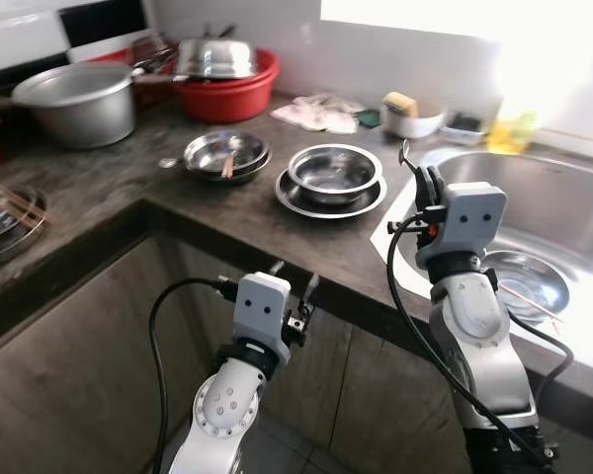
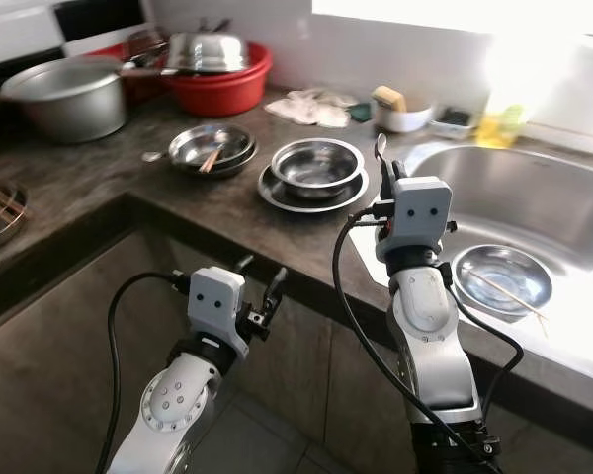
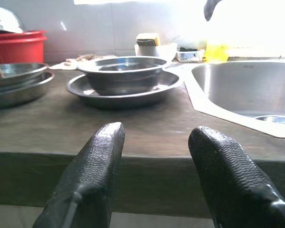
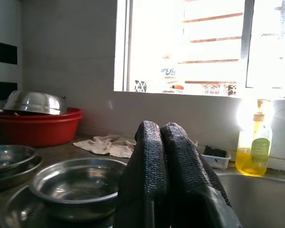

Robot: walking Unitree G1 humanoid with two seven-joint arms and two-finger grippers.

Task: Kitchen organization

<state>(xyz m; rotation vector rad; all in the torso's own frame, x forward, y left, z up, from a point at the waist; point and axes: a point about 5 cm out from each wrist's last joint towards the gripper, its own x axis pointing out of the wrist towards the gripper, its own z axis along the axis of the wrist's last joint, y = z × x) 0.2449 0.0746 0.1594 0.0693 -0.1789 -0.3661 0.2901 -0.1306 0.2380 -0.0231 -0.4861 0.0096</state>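
Bare dark countertop [image 1: 227,212] lies along the front edge, before the steel bowl on its plate [image 1: 333,178] and the stacked dishes [image 1: 225,155]. The left gripper [image 1: 292,286], fingers apart, sits just in front of that edge. The sink [image 1: 563,212] holds one bowl [image 1: 524,281], with bare basin behind it

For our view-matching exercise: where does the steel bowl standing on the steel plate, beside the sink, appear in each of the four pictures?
Left eye view: steel bowl on the round steel plate, centre, counter beside the sink.
Right eye view: upper centre.
Left wrist view: upper centre, beyond the open left gripper.
Right wrist view: lower left, partly behind the shut right gripper.
Shared landmark: red plastic basin.
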